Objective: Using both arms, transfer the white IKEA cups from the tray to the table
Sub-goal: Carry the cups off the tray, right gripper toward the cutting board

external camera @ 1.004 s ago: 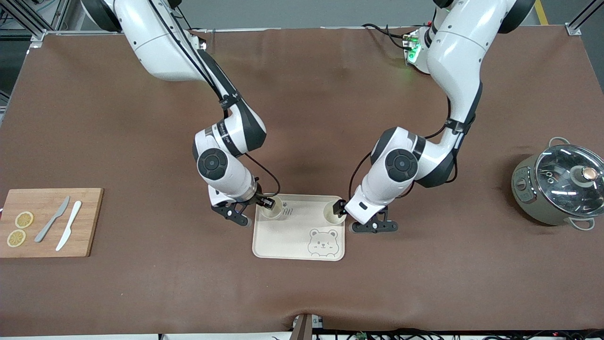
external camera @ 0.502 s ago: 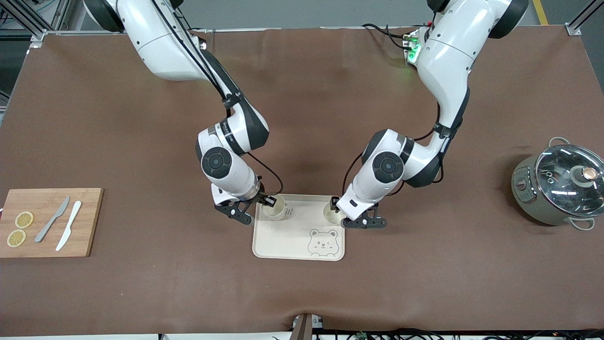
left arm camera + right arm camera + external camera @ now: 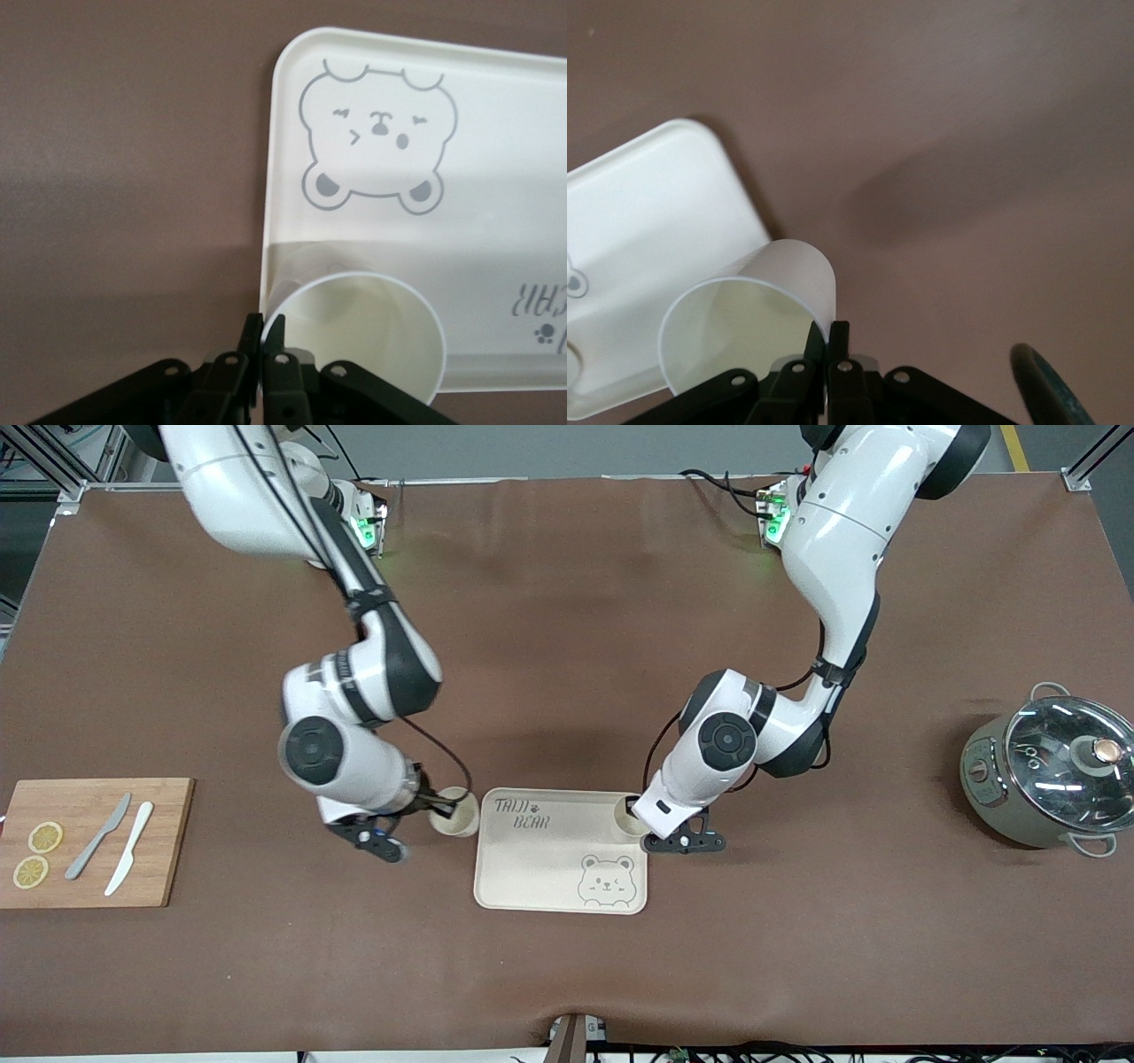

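op: i am watching the right arm's black two-finger gripper (image 3: pixel 440 808) from my station. it is pinching the rim of one small cream-white tapered cup (image 3: pixel 454 822), jaws pressed together on the wall, one finger inside and one outside. that is plain in the right wrist view (image 3: pixel 829 347).

log: where is that cup sitting?

op: it is up off the brown table cover (image 3: pixel 567 646), over bare cloth just beside the cream rectangular bear-printed tray (image 3: pixel 549 868), at the edge toward the right arm's end. the right wrist view is showing the cup (image 3: pixel 749 323) tilted, with a tray corner (image 3: pixel 647 230) beside it.

log: and the left side?

op: the left arm's black gripper (image 3: pixel 634 811) is pinching the second cream-white cup (image 3: pixel 628 821) by its rim in the same way, jaws pressed together on the wall (image 3: pixel 264 341). this cup (image 3: pixel 363 341) is over the tray's corner toward the left arm's end, farther from the front camera than the bear drawing (image 3: pixel 605 880). i cannot tell whether its base is touching the tray (image 3: pixel 496 159).

log: other items?

op: a wooden cutting board (image 3: pixel 93 841) with two knives and lemon slices is lying toward the right arm's end; a grey-green glass-lidded cooker pot (image 3: pixel 1050 775) is standing toward the left arm's end.
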Controlling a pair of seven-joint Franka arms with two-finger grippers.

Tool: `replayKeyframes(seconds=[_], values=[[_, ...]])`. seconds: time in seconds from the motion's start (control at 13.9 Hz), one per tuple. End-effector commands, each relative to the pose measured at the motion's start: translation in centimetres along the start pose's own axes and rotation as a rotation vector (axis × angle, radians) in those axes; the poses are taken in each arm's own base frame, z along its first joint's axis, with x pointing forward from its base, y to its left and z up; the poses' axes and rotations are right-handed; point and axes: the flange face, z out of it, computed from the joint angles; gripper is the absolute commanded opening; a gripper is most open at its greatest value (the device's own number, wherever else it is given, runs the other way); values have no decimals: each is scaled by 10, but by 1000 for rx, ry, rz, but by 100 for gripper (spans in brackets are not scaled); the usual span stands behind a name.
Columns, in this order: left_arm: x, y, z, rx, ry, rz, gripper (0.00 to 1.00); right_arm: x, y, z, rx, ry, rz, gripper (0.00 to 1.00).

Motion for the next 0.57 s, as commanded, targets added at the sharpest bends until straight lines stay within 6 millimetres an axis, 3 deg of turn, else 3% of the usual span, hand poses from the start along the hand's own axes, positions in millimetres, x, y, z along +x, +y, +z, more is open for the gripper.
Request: replayKeyframes(seconds=[0.0, 0.07, 0.22, 0.29, 0.5], values=[[5, 0, -10, -5, 21, -25, 0, 11, 65, -12, -37, -12, -64, 0], [11, -1, -24, -12, 41, -29, 0, 15, 89, -12, -50, -15, -94, 0], [21, -7, -51, -24, 69, -42, 0, 37, 156, -10, -46, -36, -130, 0], [27, -14, -70, -24, 81, -54, 0, 39, 178, -10, -44, -41, -163, 0], [44, -58, -119, 4, 64, -113, 0, 51, 263, 1, -35, -42, -267, 0]])
